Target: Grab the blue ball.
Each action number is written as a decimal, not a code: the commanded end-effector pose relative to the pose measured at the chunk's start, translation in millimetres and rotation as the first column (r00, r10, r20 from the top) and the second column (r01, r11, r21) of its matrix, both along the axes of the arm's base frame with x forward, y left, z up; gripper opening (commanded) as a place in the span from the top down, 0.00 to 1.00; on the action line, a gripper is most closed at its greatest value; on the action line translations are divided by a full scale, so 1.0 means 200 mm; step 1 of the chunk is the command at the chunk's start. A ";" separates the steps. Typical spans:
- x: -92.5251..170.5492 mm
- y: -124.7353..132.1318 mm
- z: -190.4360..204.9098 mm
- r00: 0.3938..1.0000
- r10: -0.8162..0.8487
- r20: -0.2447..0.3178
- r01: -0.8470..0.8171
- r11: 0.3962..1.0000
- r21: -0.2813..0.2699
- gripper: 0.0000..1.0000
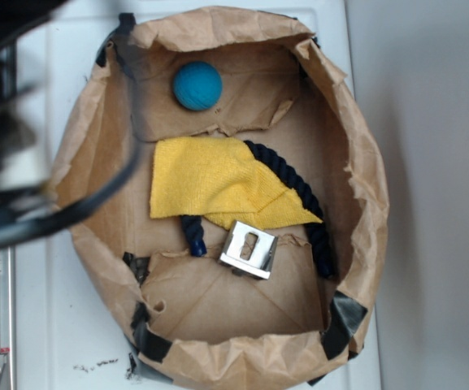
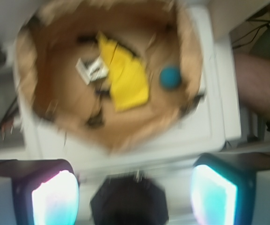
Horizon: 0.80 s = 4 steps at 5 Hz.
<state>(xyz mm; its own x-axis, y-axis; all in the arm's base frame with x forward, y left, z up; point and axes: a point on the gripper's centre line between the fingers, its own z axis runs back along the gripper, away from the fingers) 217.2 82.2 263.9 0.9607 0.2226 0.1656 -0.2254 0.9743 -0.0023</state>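
- The blue ball [image 1: 197, 85] is seen at the upper left of the exterior frame, on the floor of a brown paper tub [image 1: 364, 203], near its far wall.
- A yellow cloth [image 1: 218, 183] is spread at the centre, apart from the ball, partly covering a dark navy rope [image 1: 303, 195].
- A metal bracket [image 1: 249, 250] is set just below the cloth's lower edge.
- In the blurred wrist view, the pincer [image 2: 132, 190] is held released, its two fingers [image 2: 53, 197] spread wide at the bottom of the frame, well short of the ball [image 2: 170, 77], over the white surface [image 2: 219, 126].
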 end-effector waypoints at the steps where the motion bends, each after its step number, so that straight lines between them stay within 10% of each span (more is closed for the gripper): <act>1: 0.39 0.28 -0.11 0.975 0.187 0.122 -0.191 0.982 0.018 0.00; 4: 0.14 -0.07 -0.16 0.987 0.041 0.153 -0.047 0.998 0.032 0.00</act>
